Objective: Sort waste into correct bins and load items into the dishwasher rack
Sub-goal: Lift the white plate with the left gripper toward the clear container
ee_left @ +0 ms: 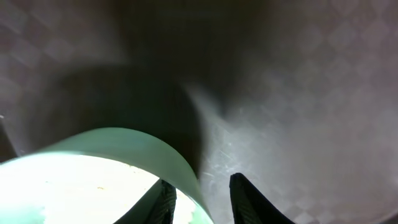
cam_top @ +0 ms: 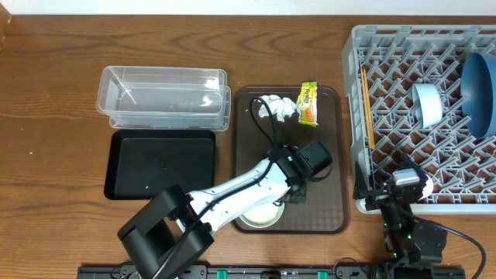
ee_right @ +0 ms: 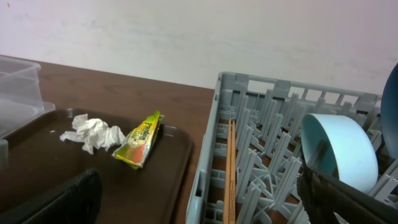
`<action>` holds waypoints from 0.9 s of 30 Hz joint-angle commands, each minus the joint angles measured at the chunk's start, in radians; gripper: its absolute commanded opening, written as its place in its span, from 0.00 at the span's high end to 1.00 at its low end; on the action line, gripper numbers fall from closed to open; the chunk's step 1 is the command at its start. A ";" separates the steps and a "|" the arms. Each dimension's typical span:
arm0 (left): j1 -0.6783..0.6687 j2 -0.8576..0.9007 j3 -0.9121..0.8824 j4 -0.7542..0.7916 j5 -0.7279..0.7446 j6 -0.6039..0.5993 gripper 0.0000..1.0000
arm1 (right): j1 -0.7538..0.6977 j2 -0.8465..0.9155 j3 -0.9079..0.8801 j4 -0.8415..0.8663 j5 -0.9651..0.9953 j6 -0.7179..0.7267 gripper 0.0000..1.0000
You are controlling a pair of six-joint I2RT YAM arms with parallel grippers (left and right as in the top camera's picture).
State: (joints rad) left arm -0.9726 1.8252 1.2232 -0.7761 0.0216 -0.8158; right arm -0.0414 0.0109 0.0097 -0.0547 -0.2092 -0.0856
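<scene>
My left gripper (cam_top: pixel 293 194) (ee_left: pixel 202 180) is down on the dark brown serving tray (cam_top: pixel 325 209). It is closing, with one finger either side of the rim of the white green-rimmed bowl (cam_top: pixel 260 218) (ee_left: pixel 137 149). The crumpled tissue (cam_top: pixel 275 107) (ee_right: pixel 90 132) and the snack wrapper (cam_top: pixel 309 103) (ee_right: pixel 142 140) lie at the tray's far end. The grey rack (cam_top: pixel 418 101) (ee_right: pixel 214 155) holds the chopsticks (cam_top: pixel 366 108) (ee_right: pixel 231 168), the pale-blue bowl (cam_top: pixel 426 105) (ee_right: pixel 341 146) and the large blue bowl (cam_top: pixel 480 81). My right gripper (cam_top: pixel 385 194) (ee_right: pixel 199 186) is open and empty by the rack's near left corner. The pink cup is out of view.
The clear plastic tub (cam_top: pixel 163 97) stands at the back left. The glossy black tray (cam_top: pixel 163 163) lies just in front of it, left of the brown tray. The rack fills the right side of the wooden table.
</scene>
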 commanded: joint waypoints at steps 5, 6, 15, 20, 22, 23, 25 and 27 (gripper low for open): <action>-0.008 0.046 -0.015 0.001 -0.058 -0.013 0.67 | -0.011 -0.005 -0.004 0.000 -0.005 -0.005 0.01; -0.010 0.053 -0.015 0.002 -0.056 -0.013 0.67 | -0.011 -0.005 -0.004 0.000 -0.005 -0.006 0.01; -0.028 0.069 -0.015 0.005 -0.056 -0.013 0.94 | -0.011 -0.005 -0.004 0.000 -0.005 -0.005 0.01; -0.028 0.069 0.000 0.002 -0.057 0.037 0.94 | -0.011 -0.004 -0.004 0.000 -0.005 -0.005 0.01; -0.027 0.064 0.023 -0.023 -0.065 0.068 0.94 | -0.011 -0.004 -0.004 0.000 -0.004 -0.006 0.01; -0.026 0.059 0.038 -0.042 -0.079 0.079 0.94 | -0.011 -0.005 -0.004 0.000 -0.005 -0.006 0.01; -0.022 0.035 0.077 -0.098 -0.112 0.088 0.94 | -0.011 -0.004 -0.004 0.000 -0.004 -0.006 0.01; -0.007 -0.011 0.112 -0.129 -0.119 0.137 0.94 | -0.011 -0.004 -0.004 0.000 -0.004 -0.005 0.01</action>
State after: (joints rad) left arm -1.0008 1.8866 1.2682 -0.8780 -0.0475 -0.7574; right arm -0.0414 0.0109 0.0097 -0.0547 -0.2092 -0.0856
